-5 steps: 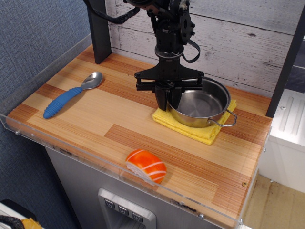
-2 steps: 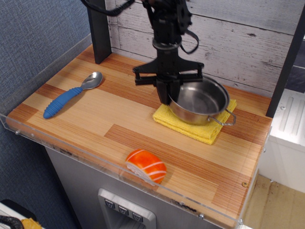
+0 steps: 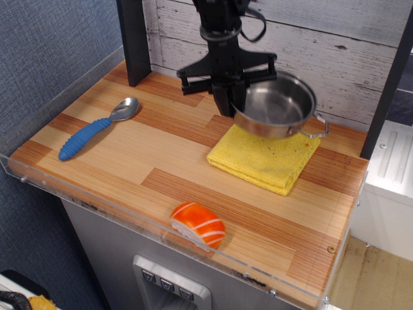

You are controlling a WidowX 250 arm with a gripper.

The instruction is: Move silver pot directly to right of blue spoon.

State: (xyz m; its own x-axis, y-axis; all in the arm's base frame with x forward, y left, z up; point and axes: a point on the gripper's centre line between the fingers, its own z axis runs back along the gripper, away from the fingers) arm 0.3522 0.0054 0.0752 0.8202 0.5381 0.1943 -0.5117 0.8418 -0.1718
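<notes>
The silver pot (image 3: 274, 106) hangs tilted in the air above the yellow cloth (image 3: 264, 158), held by its left rim. My gripper (image 3: 230, 103) is shut on that rim, at the back middle of the table. One wire loop handle sticks out at the pot's right. The blue spoon (image 3: 97, 129) lies on the wooden table at the left, blue ribbed handle toward the front left, metal bowl toward the back right. The pot is well to the right of the spoon and clear of the table.
The yellow cloth lies folded on the wooden table (image 3: 161, 181) at the right. An orange and white salmon sushi piece (image 3: 198, 225) sits near the front edge. A black post (image 3: 133, 39) stands at the back left. A clear plastic rim edges the table.
My gripper has risen with the pot: the pot has left the yellow cloth and now hangs tilted above it. The spoon and the sushi piece have not moved.
</notes>
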